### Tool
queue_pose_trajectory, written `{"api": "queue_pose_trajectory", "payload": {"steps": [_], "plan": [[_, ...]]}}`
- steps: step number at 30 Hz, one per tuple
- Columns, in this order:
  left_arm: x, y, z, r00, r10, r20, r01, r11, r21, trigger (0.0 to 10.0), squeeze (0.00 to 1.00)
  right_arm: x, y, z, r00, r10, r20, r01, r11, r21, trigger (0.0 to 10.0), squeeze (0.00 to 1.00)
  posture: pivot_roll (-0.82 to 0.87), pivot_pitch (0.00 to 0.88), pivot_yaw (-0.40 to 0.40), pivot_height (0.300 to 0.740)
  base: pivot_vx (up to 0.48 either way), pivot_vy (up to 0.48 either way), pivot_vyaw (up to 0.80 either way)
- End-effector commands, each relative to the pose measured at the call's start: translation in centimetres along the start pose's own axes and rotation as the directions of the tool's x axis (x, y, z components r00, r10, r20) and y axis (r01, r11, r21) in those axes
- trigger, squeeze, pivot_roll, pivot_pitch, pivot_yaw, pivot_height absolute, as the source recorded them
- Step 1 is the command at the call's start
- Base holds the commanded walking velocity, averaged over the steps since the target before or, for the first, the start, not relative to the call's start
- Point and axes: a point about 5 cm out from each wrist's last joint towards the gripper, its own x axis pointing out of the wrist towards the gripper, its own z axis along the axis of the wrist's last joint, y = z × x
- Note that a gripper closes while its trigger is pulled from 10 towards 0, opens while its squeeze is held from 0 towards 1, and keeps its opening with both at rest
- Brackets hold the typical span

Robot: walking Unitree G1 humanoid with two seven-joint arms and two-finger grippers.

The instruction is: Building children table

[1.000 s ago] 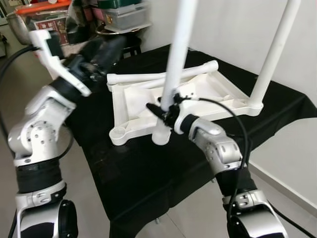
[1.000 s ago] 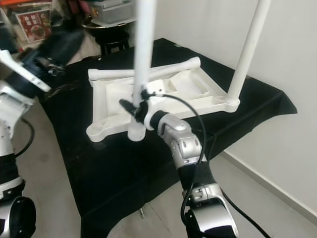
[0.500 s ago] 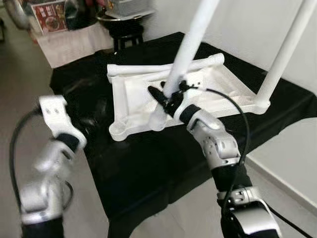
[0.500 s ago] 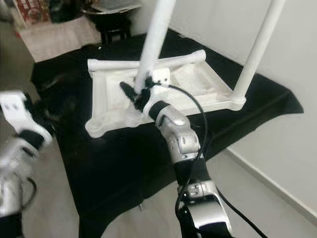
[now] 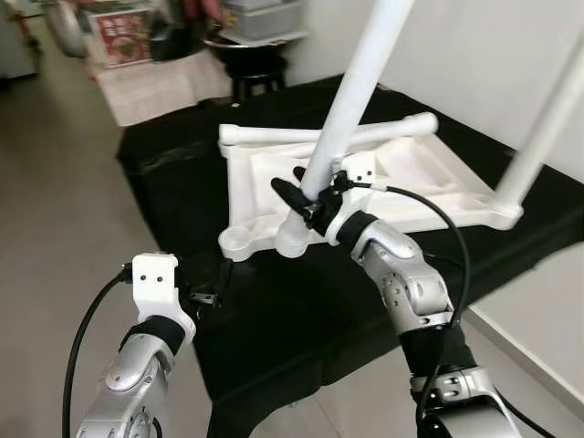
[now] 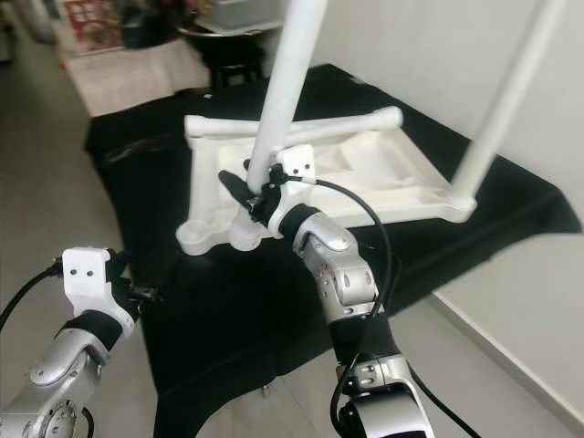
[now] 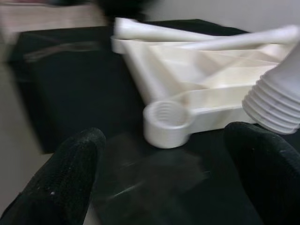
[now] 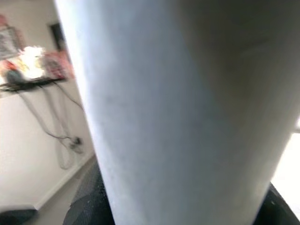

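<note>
Two white legs rise from my view of the upturned children's table top point(image 5: 401, 173), which lies underside up on the black-draped table point(image 5: 274, 310). I have the right gripper point(image 5: 306, 196) clamped round the nearer leg point(image 5: 351, 100) close to its lower end; its long axis leans up and away to the right, with the threaded end point(image 7: 274, 105) pointing down toward the table top's near-left corner. That end hangs just beside the empty round socket point(image 7: 165, 119) — not in it. The far-right leg point(image 5: 547, 128) stands seated in its own corner, tilted slightly, and a third leg point(image 5: 319, 135) lies flat along the far edge of the table top.

My left gripper point(image 7: 164, 173) hovers low at the black table's near-left edge, fingers point(image 7: 65, 178) spread wide with nothing between them, aimed at the open socket.

Bare black cloth lies open in front of the socket, and open floor point(image 5: 64, 201) to the left. Clutter — a black stool point(image 5: 251, 68) and boxes — sits beyond the far-left corner, and a white wall point(image 5: 484, 55) runs close behind.
</note>
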Motion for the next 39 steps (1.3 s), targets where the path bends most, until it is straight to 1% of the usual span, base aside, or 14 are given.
{"api": "queue_pose_trajectory", "payload": {"steps": [1,2,4,6,9,10,15,16,18,23,31,36,37,39], "plan": [[-0.2,-1.0,-0.3,0.999,-0.051,-0.003,0.051,0.999,0.009,10.0,0.0,0.0,0.0,0.8,0.999,0.013,0.033,-0.012,1.0,-0.027,10.0,0.0,-0.09,0.049,0.035,0.74,0.0,0.0,0.0],[-0.3,-1.4,-0.5,0.997,-0.071,-0.007,0.071,0.997,0.01,10.0,0.0,0.0,0.0,0.8,0.999,0.018,0.034,-0.017,0.999,-0.033,10.0,0.0,-0.09,0.048,0.035,0.74,0.0,0.0,0.0],[-0.3,-1.4,-0.5,0.997,-0.071,-0.007,0.071,0.997,0.01,10.0,0.0,0.0,0.0,0.8,0.999,0.018,0.034,-0.017,0.999,-0.033,10.0,0.0,-0.09,0.048,0.035,0.74,0.0,0.0,0.0],[-0.6,-1.7,-0.5,0.995,-0.099,-0.015,0.099,0.995,0.012,10.0,0.0,-0.1,0.2,0.8,0.998,0.052,0.028,-0.05,0.996,-0.071,10.0,0.0,-0.1,0.049,0.034,0.74,0.0,0.0,0.8],[-0.9,-2.2,-0.5,0.99,-0.139,-0.018,0.14,0.99,0.026,10.0,0.0,-0.2,0.4,0.8,0.997,0.071,0.027,-0.07,0.997,-0.039,10.0,0.0,-0.1,0.053,0.034,0.74,0.174,0.0,0.27],[-1.1,-2.4,-0.4,0.989,-0.148,-0.018,0.149,0.988,0.034,10.0,0.0,-0.2,0.5,0.8,0.997,0.074,0.018,-0.073,0.996,-0.053,10.0,0.0,-0.1,0.053,0.034,0.74,0.281,0.0,0.8],[-1.2,-2.5,-0.5,0.989,-0.145,-0.015,0.146,0.989,0.035,10.0,0.0,-0.2,0.8,1.0,0.995,0.096,0.035,-0.093,0.992,-0.081,10.0,0.0,-0.1,0.058,0.031,0.74,0.285,0.0,0.64],[-1.2,-2.5,-0.5,0.989,-0.144,-0.015,0.144,0.989,0.035,10.0,0.0,-0.2,1.0,1.0,0.993,0.111,0.047,-0.108,0.992,-0.058,10.0,0.0,-0.1,0.058,0.031,0.74,0.289,0.0,0.8],[-1.2,-2.5,-0.5,0.989,-0.144,-0.015,0.144,0.989,0.035,10.0,0.0,-0.2,1.0,1.0,0.993,0.111,0.047,-0.108,0.992,-0.058,10.0,0.0,-0.1,0.058,0.031,0.74,0.289,0.0,0.8],[-1.2,-2.6,-0.4,0.989,-0.148,-0.015,0.149,0.987,0.058,10.0,0.0,-0.3,1.4,0.9,0.988,0.151,0.02,-0.15,0.987,-0.064,10.0,0.0,-0.1,0.063,0.033,0.74,0.103,0.0,0.0],[-1.4,-2.5,-0.5,0.992,-0.125,-0.031,0.127,0.987,0.095,10.0,0.0,-0.9,1.3,0.8,0.979,0.204,-0.009,-0.204,0.974,-0.096,10.0,0.0,-0.1,0.065,0.038,0.74,0.0,0.0,0.0],[-1.8,-2.3,-0.7,0.992,-0.105,-0.069,0.114,0.984,0.138,10.0,0.0,-1.5,1.5,0.6,0.953,0.293,-0.08,-0.303,0.94,-0.158,10.0,0.0,-0.1,0.078,0.042,0.74,0.0,0.0,0.0],[-1.8,-2.3,-0.7,0.992,-0.105,-0.069,0.114,0.984,0.138,10.0,0.0,-1.5,1.5,0.6,0.953,0.293,-0.08,-0.303,0.94,-0.158,10.0,0.0,-0.1,0.078,0.042,0.74,0.0,0.0,0.0],[-2.4,-2.4,-1.1,0.987,-0.115,-0.113,0.132,0.979,0.157,10.0,0.0,-1.7,1.3,0.4,0.933,0.336,-0.131,-0.356,0.916,-0.184,10.0,0.0,-0.09,0.096,0.042,0.74,0.0,0.0,0.0]]}}
